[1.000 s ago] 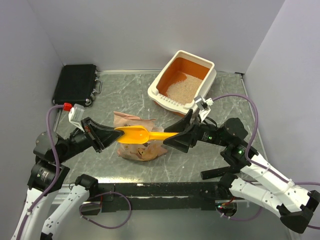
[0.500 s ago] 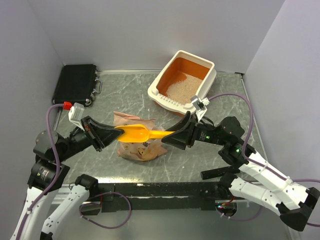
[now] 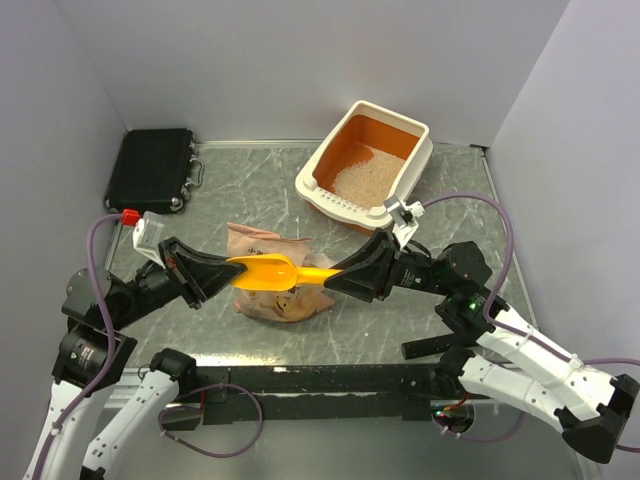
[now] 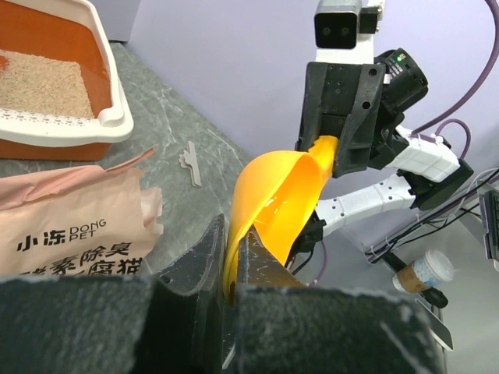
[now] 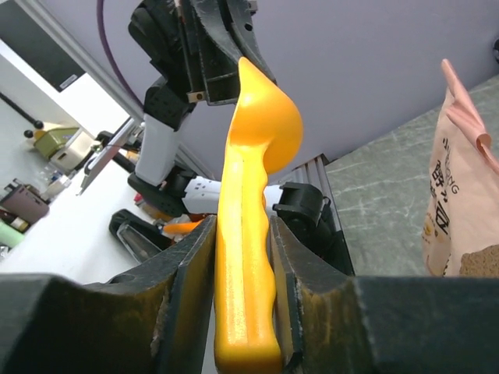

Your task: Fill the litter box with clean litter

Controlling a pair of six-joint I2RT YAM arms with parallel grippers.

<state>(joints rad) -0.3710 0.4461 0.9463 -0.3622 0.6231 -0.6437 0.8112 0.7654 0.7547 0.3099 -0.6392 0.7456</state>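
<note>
Now both grippers clamp the yellow-orange scoop (image 3: 275, 271) above the printed bag (image 3: 275, 300). Left gripper (image 3: 232, 266) pinches the bowl rim; right gripper (image 3: 335, 276) squeezes the handle.

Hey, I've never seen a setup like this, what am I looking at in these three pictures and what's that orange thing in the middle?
These are two robot arms bolted to a table edge. One picture looks down from above; the other two come from small cameras on each wrist. On the table sit a litter box partly filled with pale litter, a pink printed bag and a black case. The orange thing is a plastic scoop, held above the bag. The left gripper pinches the rim of its bowl, and the right gripper has its fingers closed around its handle, so both arms hold it at once.
</note>
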